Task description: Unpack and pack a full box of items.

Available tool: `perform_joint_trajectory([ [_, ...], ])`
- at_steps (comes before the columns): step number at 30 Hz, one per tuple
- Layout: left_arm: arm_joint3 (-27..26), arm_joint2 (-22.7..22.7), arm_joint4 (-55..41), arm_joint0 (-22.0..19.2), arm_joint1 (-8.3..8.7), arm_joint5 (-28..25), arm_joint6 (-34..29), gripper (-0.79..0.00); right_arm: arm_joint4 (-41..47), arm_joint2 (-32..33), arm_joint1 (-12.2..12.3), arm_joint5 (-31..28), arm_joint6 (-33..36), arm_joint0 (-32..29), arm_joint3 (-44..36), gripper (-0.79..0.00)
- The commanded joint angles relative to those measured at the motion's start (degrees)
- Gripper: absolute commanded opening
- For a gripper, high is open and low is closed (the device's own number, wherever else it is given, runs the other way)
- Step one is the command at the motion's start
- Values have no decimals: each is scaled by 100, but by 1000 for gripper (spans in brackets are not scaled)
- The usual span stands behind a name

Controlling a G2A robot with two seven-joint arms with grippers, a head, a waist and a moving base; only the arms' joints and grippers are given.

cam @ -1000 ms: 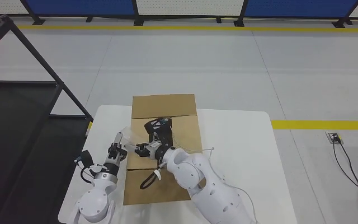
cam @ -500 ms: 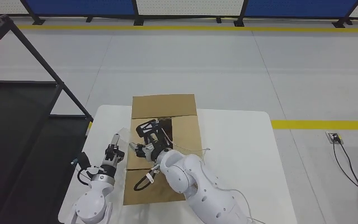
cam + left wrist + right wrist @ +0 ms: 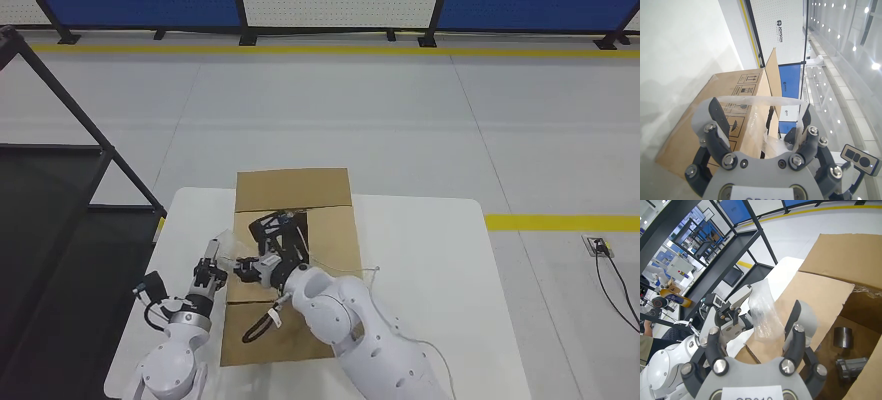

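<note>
The left gripper (image 3: 761, 107) stands with jaws wide, and a clear bag (image 3: 761, 311) stretches from one fingertip to the other rather than sitting in a pinch. The right gripper (image 3: 246, 267) is just beside it, also wide, with the bag's lower end in front of its fingers; I cannot tell whether they touch. Compared with a second ago, the right gripper is further out over the left flap of the box (image 3: 819, 294). The left one, after drawing back, is close in again, so both meet at the bag above the box's edge. This looks like the left gripper holding the bag's mouth open. A cylinder (image 3: 842, 337) lies in the box, so unpacking seems unfinished.
</note>
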Motion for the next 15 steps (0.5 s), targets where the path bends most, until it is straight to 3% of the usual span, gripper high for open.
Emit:
perform_joint_trajectory([
  [1, 24, 0, -7, -9, -3, -19, -16, 0, -6, -7, -13, 86, 41, 55, 41, 0],
  [6, -39, 71, 36, -15, -17, -17, -22, 0, 671, 332, -12, -167, 578, 402, 469, 0],
  [10, -91, 94, 88, 8, -24, -8, -15, 0, 1738, 740, 8, -742, 1614, 999, 1227, 0],
  [15, -121, 57, 115, 68, -28, -64, 32, 0, 2813, 1045, 8, -1513, 2353, 1677, 2379, 0],
])
